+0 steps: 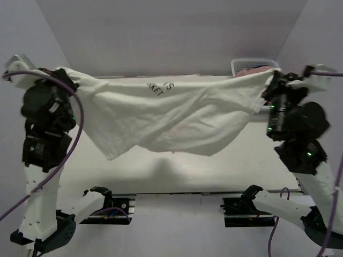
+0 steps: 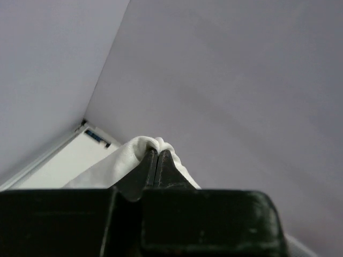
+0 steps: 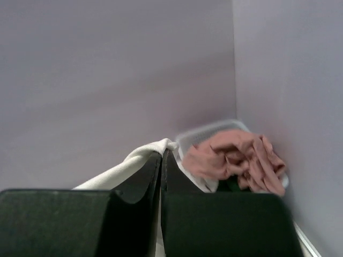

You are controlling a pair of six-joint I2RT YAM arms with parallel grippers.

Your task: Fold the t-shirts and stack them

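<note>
Above table (image 1: 214,171), white t-shirt (image 1: 171,115) stretched wide, sagging.

A white bench (image 1: 241,168) stood boxed in by plain, matte walls of a pale grey-lilac. A back wall (image 1: 171,37) ran along its far edge, while a left wall (image 1: 24,32) and a right wall (image 1: 321,27) slanted in along its sides. The walls met in straight seams at the bench's far corners. The light was soft and even, and one blurred grey shadow (image 1: 161,170) lay on the bench toward its near edge.
</note>
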